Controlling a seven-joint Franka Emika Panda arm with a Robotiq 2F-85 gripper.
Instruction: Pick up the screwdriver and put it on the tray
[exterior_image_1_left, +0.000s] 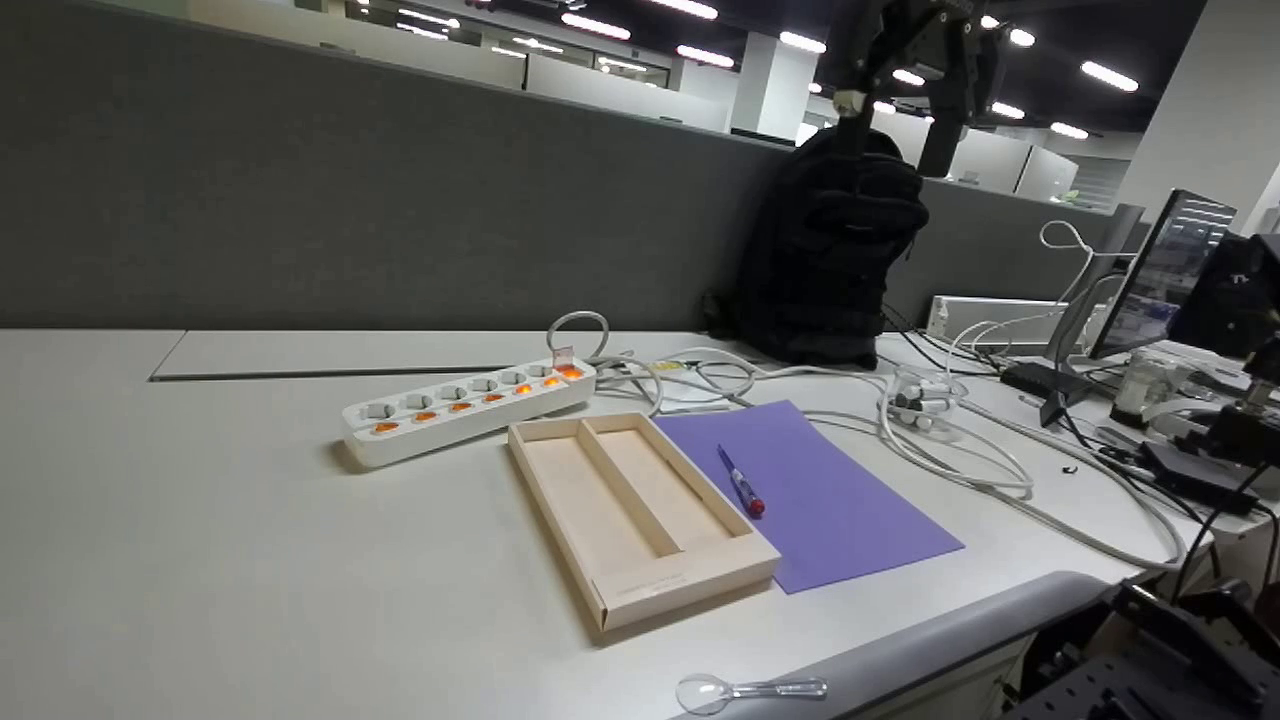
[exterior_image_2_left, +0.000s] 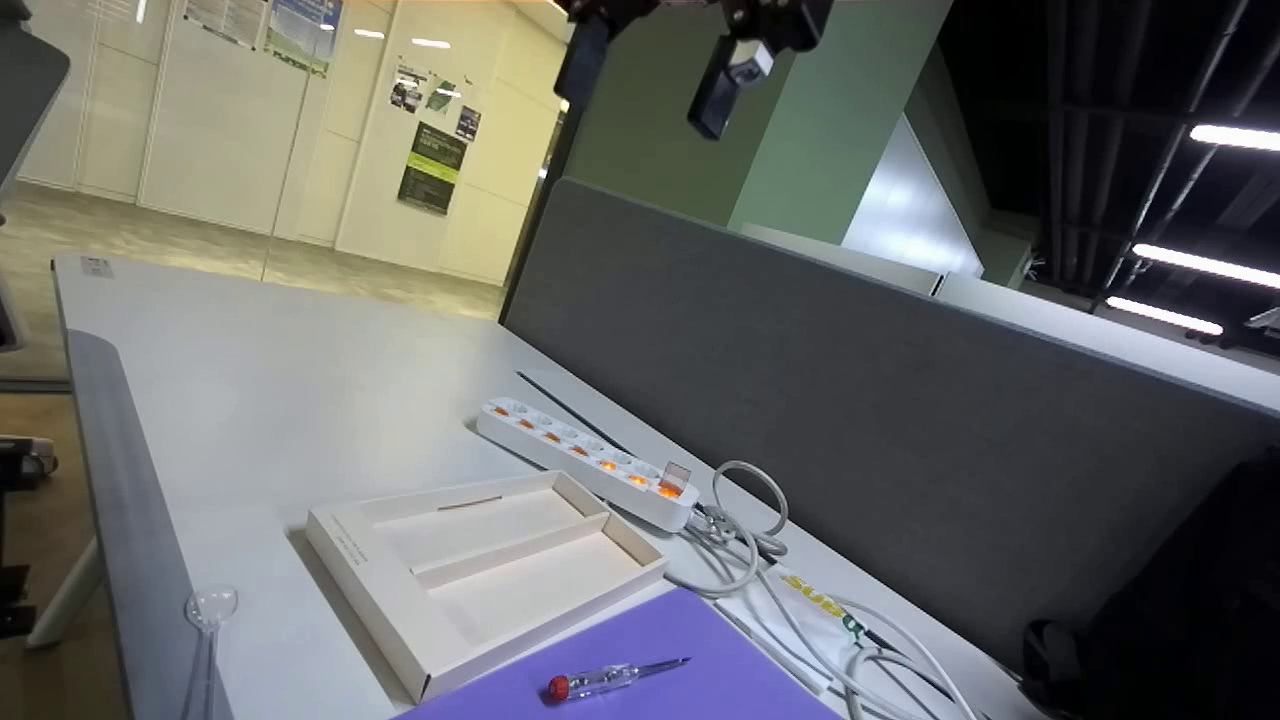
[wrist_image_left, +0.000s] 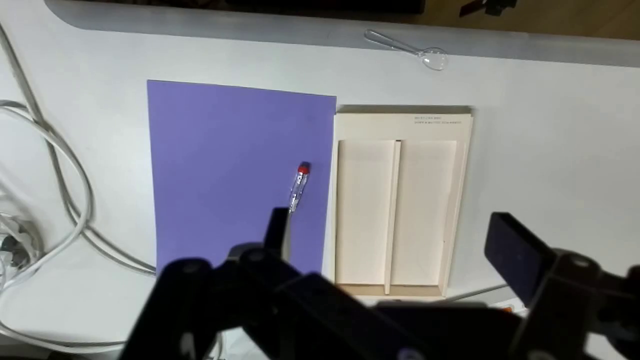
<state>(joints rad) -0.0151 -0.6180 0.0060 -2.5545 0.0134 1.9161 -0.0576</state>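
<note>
The screwdriver (exterior_image_1_left: 744, 489) is slender, with a clear bluish handle, a red end cap and a thin dark shaft. It lies flat on the purple mat, beside the tray, in both exterior views (exterior_image_2_left: 604, 681). In the wrist view (wrist_image_left: 298, 189) one finger hides its shaft. The pale-wood tray (exterior_image_1_left: 573, 488) has two long compartments, both bare; it also shows in an exterior view (exterior_image_2_left: 545, 590) and the wrist view (wrist_image_left: 364, 210). My gripper (exterior_image_1_left: 894, 155) is open and empty, high above the desk, in both exterior views (exterior_image_2_left: 640, 108). In the wrist view (wrist_image_left: 391, 217) its fingers stand wide apart.
A purple mat (exterior_image_1_left: 850, 510) lies against the tray's side. A white power strip (exterior_image_1_left: 470, 410) with lit switches stands behind the tray. White cables (exterior_image_1_left: 960, 480) spread past the mat. A clear plastic spoon (exterior_image_1_left: 750, 690) lies at the desk's front edge. A black backpack (exterior_image_1_left: 820, 250) leans on the grey partition (exterior_image_1_left: 400, 190).
</note>
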